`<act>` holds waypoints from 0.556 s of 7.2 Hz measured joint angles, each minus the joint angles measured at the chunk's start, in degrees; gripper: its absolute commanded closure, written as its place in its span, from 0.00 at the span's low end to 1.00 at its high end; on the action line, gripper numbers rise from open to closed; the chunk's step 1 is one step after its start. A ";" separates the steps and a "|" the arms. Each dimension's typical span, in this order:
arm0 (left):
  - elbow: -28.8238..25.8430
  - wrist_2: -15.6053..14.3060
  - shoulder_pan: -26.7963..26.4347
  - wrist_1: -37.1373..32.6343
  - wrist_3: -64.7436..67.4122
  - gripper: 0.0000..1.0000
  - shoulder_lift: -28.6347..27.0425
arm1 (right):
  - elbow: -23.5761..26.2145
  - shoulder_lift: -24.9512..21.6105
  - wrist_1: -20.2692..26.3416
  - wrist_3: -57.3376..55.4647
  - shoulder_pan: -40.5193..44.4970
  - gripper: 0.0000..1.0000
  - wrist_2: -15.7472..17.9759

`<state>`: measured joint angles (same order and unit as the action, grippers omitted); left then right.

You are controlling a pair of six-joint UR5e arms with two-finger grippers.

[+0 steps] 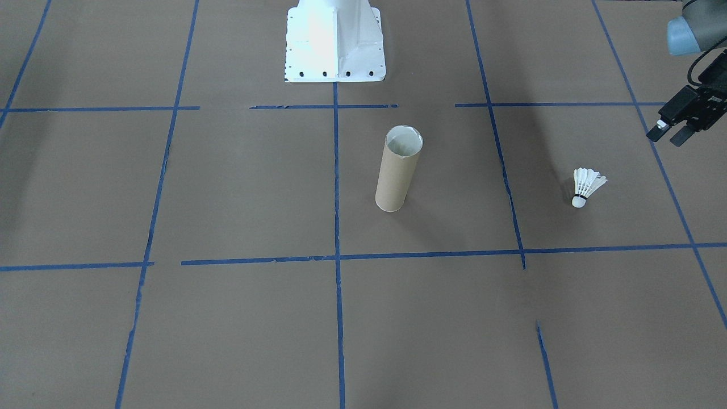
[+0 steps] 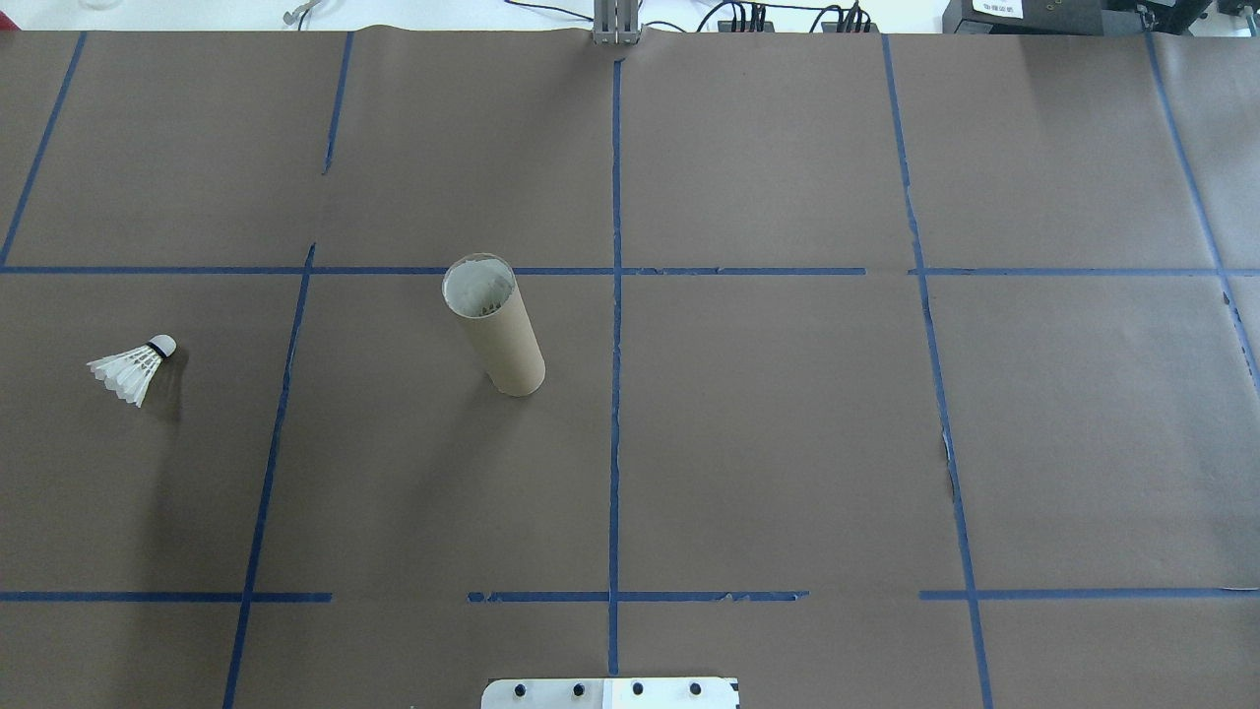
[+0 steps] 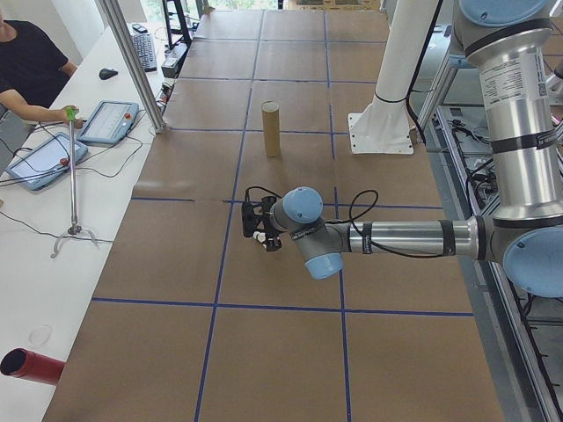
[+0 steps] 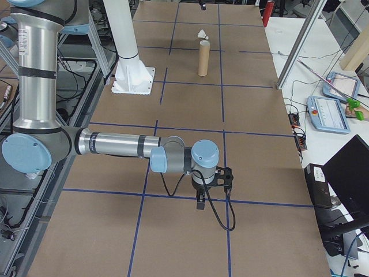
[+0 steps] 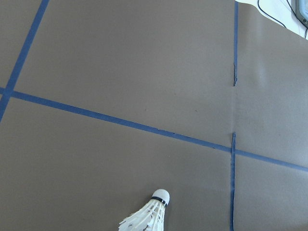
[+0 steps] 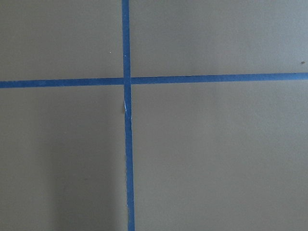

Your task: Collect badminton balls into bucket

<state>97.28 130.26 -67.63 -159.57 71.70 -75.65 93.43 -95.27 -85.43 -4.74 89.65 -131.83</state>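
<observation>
Shuttlecock (image 1: 586, 186), small, white-feathered with a rounded cork tip and thin black band, lies on its side on the matte brown paper table (image 1: 227, 187) at the front view's right. My left gripper (image 1: 672, 132) hangs above it toward the upper right, apart from it, black fingers parted and empty. Well apart at centre stands the tall brown cardboard tube (image 1: 398, 170), upright, pale inside. My right gripper (image 4: 199, 199) shows only in the right-side view; I cannot tell its state.

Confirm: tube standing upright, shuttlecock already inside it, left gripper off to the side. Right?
Wrong on the shuttlecock: the overhead view shows it lying on the table, well apart from the tube. The tube does stand upright, and the left gripper is off to the side.
</observation>
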 measured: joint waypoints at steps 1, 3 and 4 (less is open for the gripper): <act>-0.25 -4.06 3.91 -2.67 6.00 0.00 0.26 | 0.00 0.00 0.00 -0.02 0.00 0.00 0.00; -0.40 -10.48 10.22 -6.33 18.23 0.00 0.39 | 0.00 0.00 0.00 -0.02 0.00 0.00 0.00; -0.45 -16.34 14.49 -7.22 24.02 0.00 0.41 | 0.00 0.00 0.00 -0.01 0.00 0.00 0.00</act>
<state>96.83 113.92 -53.14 -166.79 95.72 -75.24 93.43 -95.27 -85.43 -4.76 89.65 -131.84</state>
